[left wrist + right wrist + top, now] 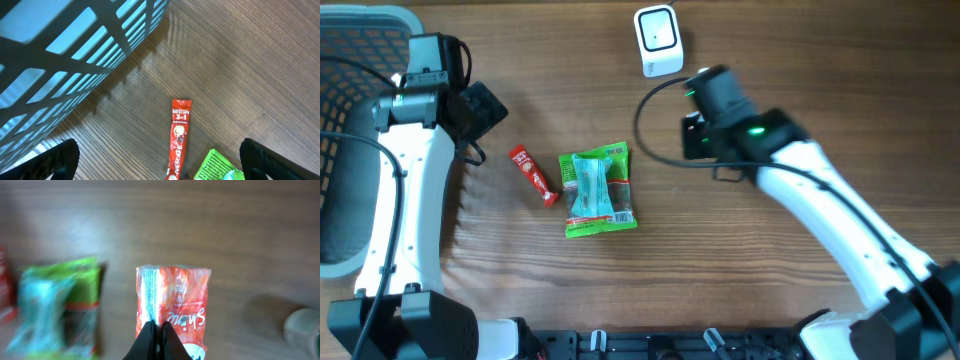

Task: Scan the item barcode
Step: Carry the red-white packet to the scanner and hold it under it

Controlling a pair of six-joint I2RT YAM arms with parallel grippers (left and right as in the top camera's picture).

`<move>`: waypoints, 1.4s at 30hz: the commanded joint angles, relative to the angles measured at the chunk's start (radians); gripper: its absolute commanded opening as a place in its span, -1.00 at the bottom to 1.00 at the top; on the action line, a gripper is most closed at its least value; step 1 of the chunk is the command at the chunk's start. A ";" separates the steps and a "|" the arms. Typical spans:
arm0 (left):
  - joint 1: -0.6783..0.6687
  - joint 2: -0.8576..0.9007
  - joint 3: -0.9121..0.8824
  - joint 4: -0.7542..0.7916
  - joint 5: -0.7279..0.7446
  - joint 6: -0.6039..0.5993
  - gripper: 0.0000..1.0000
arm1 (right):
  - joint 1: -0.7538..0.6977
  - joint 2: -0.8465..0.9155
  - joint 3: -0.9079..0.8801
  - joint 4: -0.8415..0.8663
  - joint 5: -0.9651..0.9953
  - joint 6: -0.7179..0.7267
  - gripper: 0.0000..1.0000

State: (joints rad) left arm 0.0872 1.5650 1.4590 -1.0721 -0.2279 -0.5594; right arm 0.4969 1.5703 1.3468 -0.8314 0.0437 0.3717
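I'm watching the right gripper (159, 330) pinching the lower edge of an orange packet (175, 300), its two fingers pressed tight together on the film. The packet is standing upright out of the grip, off the table (800, 60), with white script lettering running up its face. In the overhead view the wrist is covering it, so I'm not seeing the packet there at all. That arm is hanging just below the white scanner (658, 40), which is sitting near the far edge of the table.

The left gripper (160, 162) is hovering with its fingers spread wide apart and holding nothing. It is sitting beside the blue-grey basket (75, 50) at the left end. Right under that wrist camera a red coffee stick (179, 135) is lying flat on the wood, well clear of both fingertips.

Just right of the stick a green packet (610, 215) is lying flat, and a teal packet (590, 190) is resting on top of it. Low in the right corner of the right wrist view something round and pale is showing, possibly part of the scanner, though it is too blurred for me to say.
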 commanded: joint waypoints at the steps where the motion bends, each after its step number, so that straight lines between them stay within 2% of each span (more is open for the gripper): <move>1: 0.010 -0.005 0.014 0.003 -0.016 0.005 1.00 | -0.127 -0.011 0.005 -0.048 -0.419 -0.088 -0.91; 5: 0.010 -0.005 0.014 0.003 -0.016 0.005 1.00 | -0.223 -0.011 0.042 -0.024 -0.621 -0.097 -0.91; 9: 0.010 -0.005 0.014 0.003 -0.016 0.005 1.00 | -0.237 0.001 0.192 -0.060 -0.628 -0.053 -0.91; 13: 0.009 -0.005 0.014 0.003 -0.016 0.005 1.00 | -0.237 0.101 0.494 -0.167 -0.676 0.017 -0.91; 15: 0.009 -0.005 0.014 0.003 -0.016 0.005 1.00 | -0.237 0.246 0.742 -0.225 -0.683 0.051 -0.91; 17: 0.010 -0.005 0.014 0.003 -0.016 0.005 1.00 | -0.237 0.322 0.822 -0.196 -0.728 0.058 -0.91; 20: 0.010 -0.005 0.014 0.003 -0.016 0.005 1.00 | -0.237 0.447 0.835 -0.033 -0.749 0.151 -0.92; 25: 0.009 -0.005 0.014 0.003 -0.016 0.005 1.00 | -0.237 0.628 0.835 0.198 -0.772 0.173 -0.92; 31: 0.010 -0.005 0.014 0.003 -0.016 0.005 1.00 | -0.249 0.826 0.834 0.550 -0.758 0.319 -0.91; 33: 0.010 -0.005 0.014 0.003 -0.016 0.005 1.00 | -0.258 0.857 0.834 0.569 -0.700 0.366 -0.91; 42: 0.010 -0.005 0.014 0.003 -0.016 0.005 1.00 | -0.261 0.901 0.801 0.536 -0.549 0.317 -0.91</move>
State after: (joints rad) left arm 0.0872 1.5650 1.4590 -1.0721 -0.2279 -0.5594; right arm 0.2386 2.4527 2.1555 -0.2913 -0.5499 0.7101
